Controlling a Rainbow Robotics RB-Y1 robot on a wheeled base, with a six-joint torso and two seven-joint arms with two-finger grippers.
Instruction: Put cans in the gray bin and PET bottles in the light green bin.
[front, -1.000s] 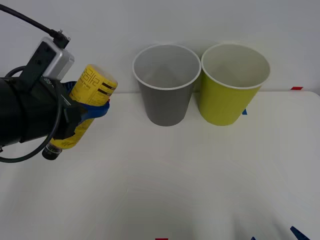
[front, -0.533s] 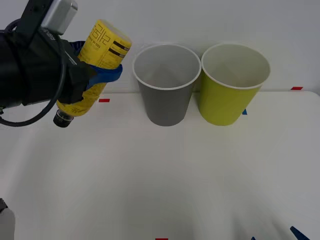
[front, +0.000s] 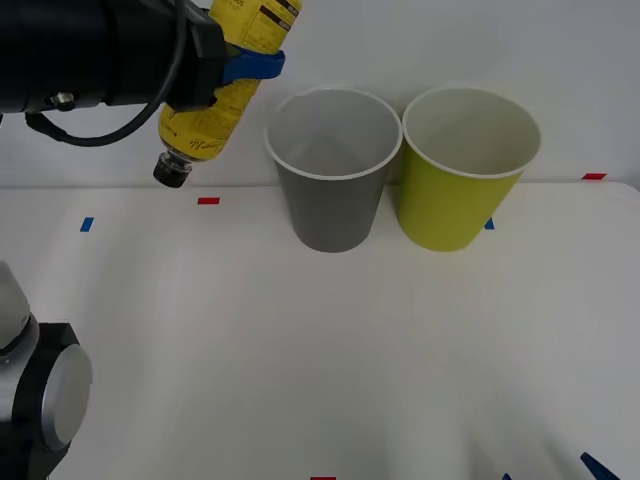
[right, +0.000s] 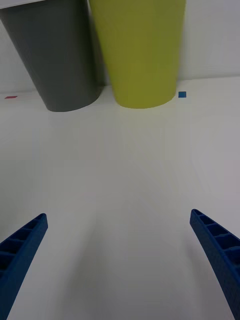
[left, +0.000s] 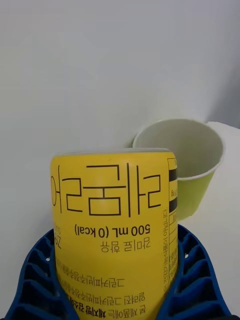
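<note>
- Left of the gray bin (front: 332, 170) and above the table (front: 320, 350), the left gripper (front: 245, 65) clamps one yellow bottle (front: 222, 85), cap down.
- Right gripper (right: 120, 265) spread, holding nothing.
- One green bin (front: 465, 170) touches the gray bin's right.

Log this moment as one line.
left gripper: shut on bottle, raised left of gray bin | right gripper: open, low | green bin: empty

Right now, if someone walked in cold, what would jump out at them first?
The yellow-labelled PET bottle, clamped cap-down in the left claw, held in the air to the left of the bins. Next, the gray bin and light green bin standing upright side by side at the table's far edge. The right claw hangs open low over the table, facing them.
</note>
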